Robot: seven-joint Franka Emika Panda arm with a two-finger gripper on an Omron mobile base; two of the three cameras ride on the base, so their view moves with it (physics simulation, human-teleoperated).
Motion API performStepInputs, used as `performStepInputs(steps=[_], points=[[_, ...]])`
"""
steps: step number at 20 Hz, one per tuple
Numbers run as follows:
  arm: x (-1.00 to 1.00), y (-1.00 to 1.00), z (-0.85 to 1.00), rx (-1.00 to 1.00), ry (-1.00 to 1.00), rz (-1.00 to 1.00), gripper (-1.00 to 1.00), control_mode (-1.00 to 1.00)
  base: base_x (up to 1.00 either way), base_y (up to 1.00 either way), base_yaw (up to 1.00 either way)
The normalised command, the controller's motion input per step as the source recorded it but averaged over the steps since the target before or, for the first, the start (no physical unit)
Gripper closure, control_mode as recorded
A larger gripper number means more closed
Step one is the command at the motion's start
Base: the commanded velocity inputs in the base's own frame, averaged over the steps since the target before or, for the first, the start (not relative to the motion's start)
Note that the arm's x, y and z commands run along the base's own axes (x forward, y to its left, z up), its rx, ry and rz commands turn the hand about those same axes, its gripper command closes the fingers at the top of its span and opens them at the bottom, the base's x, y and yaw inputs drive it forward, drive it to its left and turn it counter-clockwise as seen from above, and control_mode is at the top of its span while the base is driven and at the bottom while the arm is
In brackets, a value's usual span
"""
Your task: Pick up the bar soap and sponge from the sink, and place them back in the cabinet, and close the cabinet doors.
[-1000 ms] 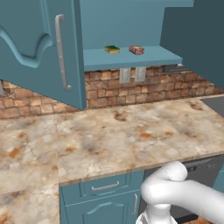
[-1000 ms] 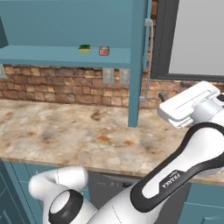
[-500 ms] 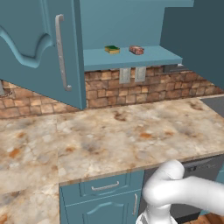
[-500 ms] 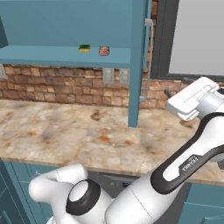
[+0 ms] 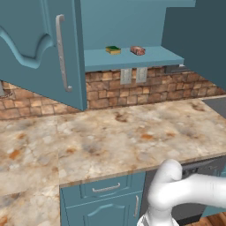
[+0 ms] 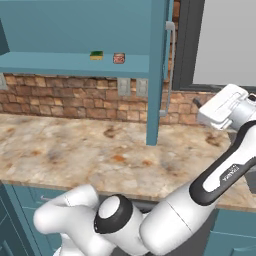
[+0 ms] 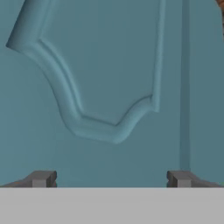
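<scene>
From my seat I see the small flat green-and-yellow sponge (image 5: 113,50) and the small pinkish-brown bar soap (image 5: 137,50) lying side by side on the teal shelf (image 5: 150,58) of the tall teal-blue cabinet (image 6: 75,30), set back from the shelf's front edge and a little apart, the sponge toward the left end. Each lies flat, the soap's long axis running roughly from the back of the shelf to the front. So I judge the carrying is done and only the cabinet doors remain. Both stand swung out over the marbled stone bench (image 5: 119,137): the left arched-panel door (image 5: 39,48) with its long silver bar handle (image 5: 62,53), and the right door (image 6: 159,70), which I see edge-on in the right base view. My jaws (image 7: 112,180) are spread wide and hold nothing; they face a raised arched panel (image 7: 109,70) close up, which I take as lining up to push the right door shut.
</scene>
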Motion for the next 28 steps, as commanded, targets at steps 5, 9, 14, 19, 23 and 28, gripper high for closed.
performStepInputs(steps=[5,9,14,19,23,28], points=[[0.04,0.0,0.0,0.0,0.01,0.04,-1.0,-1.0,0.0,0.0,0.0],[0.0,0.04,0.0,0.0,0.01,0.0,-1.0,-1.0,0.0,0.0,0.0],[0.0,0.27,0.0,0.0,0.0,0.0,-1.0,-1.0,0.0,0.0,0.0],[0.0,0.46,0.0,0.0,0.0,0.0,-1.0,-1.0,0.0,0.0,0.0],[-0.02,0.42,0.0,0.0,0.0,0.0,-1.0,-1.0,0.0,0.0,0.0],[-0.04,0.42,0.0,0.0,0.0,0.0,-1.0,-1.0,0.0,0.0,0.0]])
